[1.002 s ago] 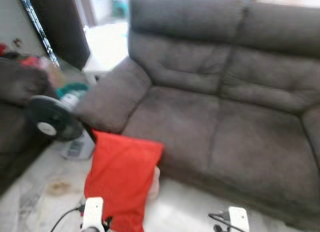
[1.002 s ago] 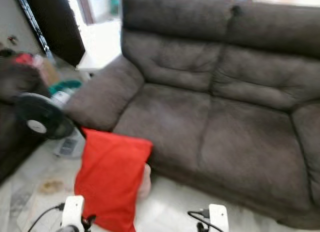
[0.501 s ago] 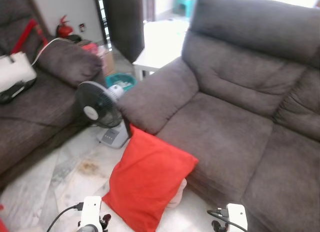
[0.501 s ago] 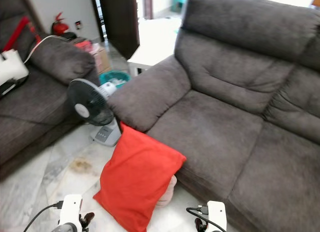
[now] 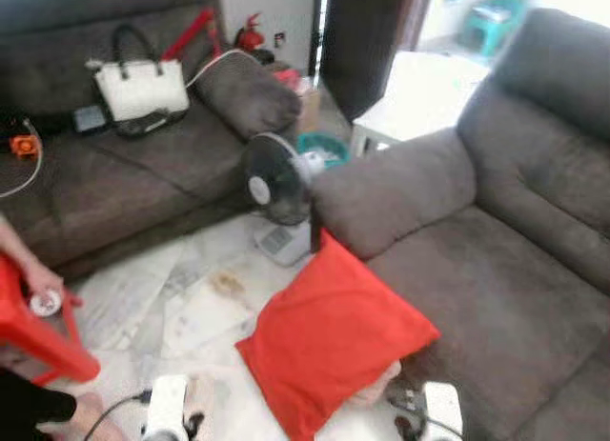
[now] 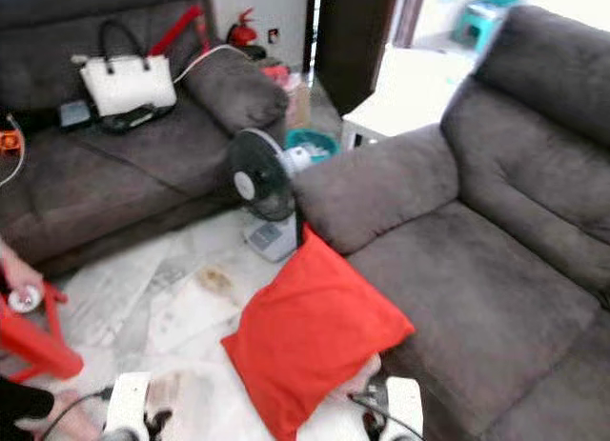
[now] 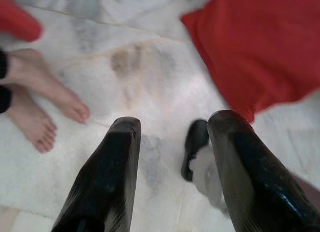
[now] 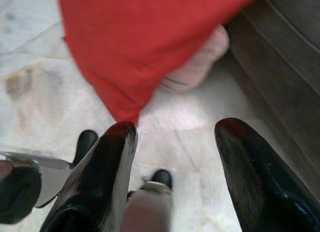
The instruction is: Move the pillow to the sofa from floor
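Observation:
A red pillow [image 5: 334, 341] leans on the marble floor against the front of the dark grey sofa [image 5: 496, 270], with a pale pink thing [image 5: 376, 391] tucked under its lower edge. Both arms hang low at the bottom of the head views. My left gripper [image 7: 172, 129] is open above bare floor, the red pillow [image 7: 265, 46] just beyond its fingertips. My right gripper [image 8: 177, 134] is open too, pointing at the pillow's lower corner [image 8: 125, 109] and the sofa base [image 8: 290, 66].
A black standing fan [image 5: 276, 189] stands by the sofa arm. A second sofa [image 5: 124, 165] at the left carries a white handbag [image 5: 141, 87]. A person's hand [image 5: 33, 279] holds a small round white thing by a red stool [image 5: 33, 331]; bare feet [image 7: 37, 104] stand near my left gripper. A white side table [image 5: 419, 89] is behind.
The camera has swung left: the sofa slid to the right and the second sofa, handbag, red stool and a person came into view. The pillow lies as before.

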